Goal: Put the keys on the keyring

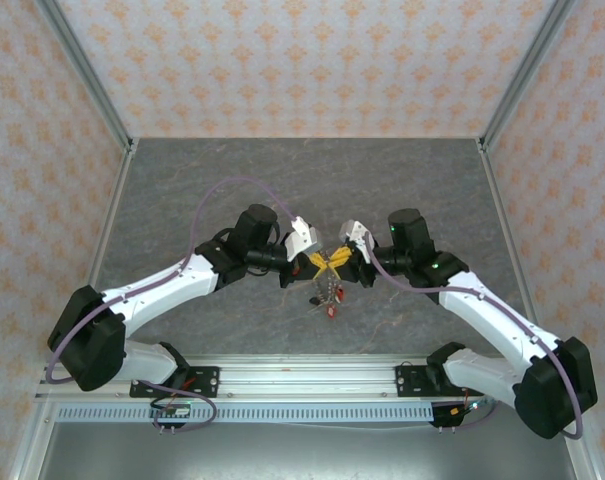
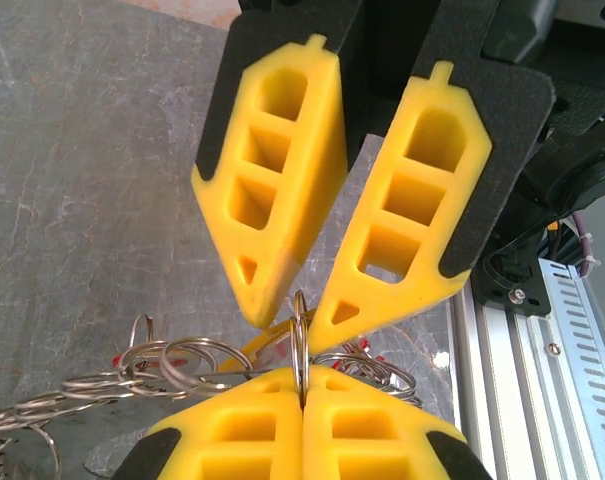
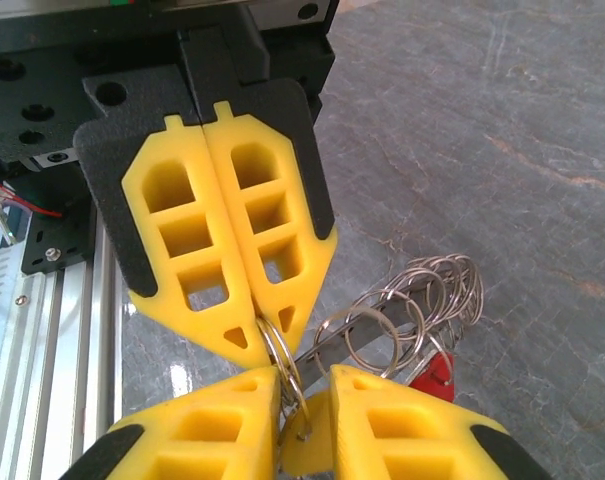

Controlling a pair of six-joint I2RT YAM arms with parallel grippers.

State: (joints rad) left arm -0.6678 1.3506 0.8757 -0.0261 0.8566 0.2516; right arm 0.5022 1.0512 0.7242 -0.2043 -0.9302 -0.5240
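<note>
Left jaws, right jaws tip to tip above table [image 1: 202, 190]; keys [image 1: 329, 297] dangle below.

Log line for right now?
left gripper: shut on ring | right gripper: open around ring | red key: in ring cluster

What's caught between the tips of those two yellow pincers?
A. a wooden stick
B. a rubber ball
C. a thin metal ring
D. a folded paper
C: a thin metal ring stands edge-on, clamped in the left pincer, with the right pincer tips either side of it.
</note>
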